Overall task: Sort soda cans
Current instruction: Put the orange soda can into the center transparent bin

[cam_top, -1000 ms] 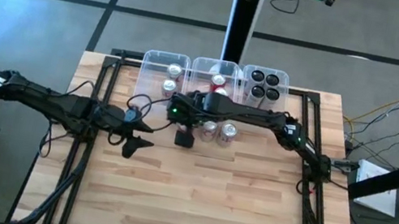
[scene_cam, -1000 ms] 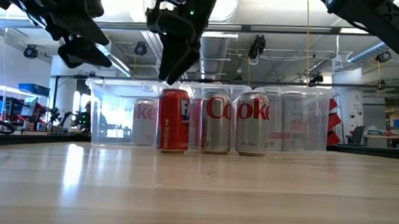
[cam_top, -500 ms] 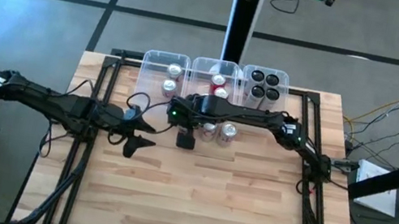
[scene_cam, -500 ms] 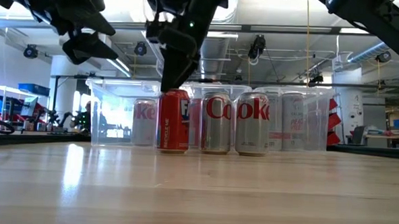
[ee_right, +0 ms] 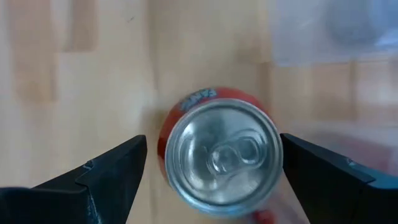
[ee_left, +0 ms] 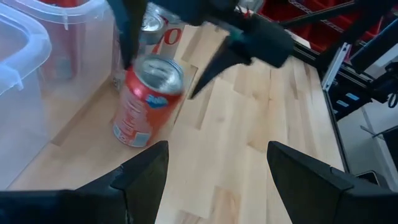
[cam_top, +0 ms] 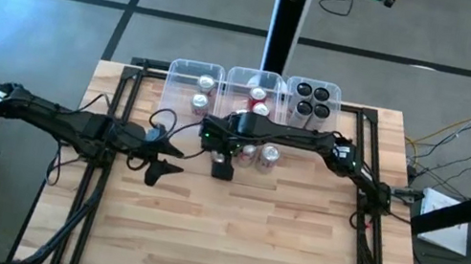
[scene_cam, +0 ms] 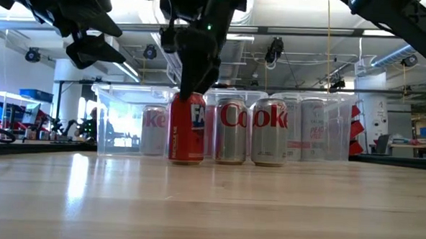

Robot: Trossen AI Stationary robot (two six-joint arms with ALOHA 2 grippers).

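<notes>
A red soda can (ee_right: 219,152) stands upright on the table, at the left of a row with two silver cans (scene_cam: 231,131) (scene_cam: 270,133). My right gripper (ee_right: 213,146) hangs open just above the red can (scene_cam: 187,129), pointing steeply down, one finger on either side of the can's silver top, apart from it. In the high view this gripper (cam_top: 223,166) hides the can. My left gripper (cam_top: 162,163) waits open to the left, above the table, with nothing between its fingers (ee_left: 214,180). The red can (ee_left: 146,102) shows ahead of it.
Three clear tubs line the far edge: the left one (cam_top: 189,73) holds silver cans, the middle one (cam_top: 243,77) red cans, the right one (cam_top: 315,86) pale cans with dark tops. A tall black post (cam_top: 287,20) stands behind them. Bare wood lies toward the near edge.
My right gripper has sunk toward the red can's top and tipped more steeply downward, its fingers staying open. The cans have not moved.
</notes>
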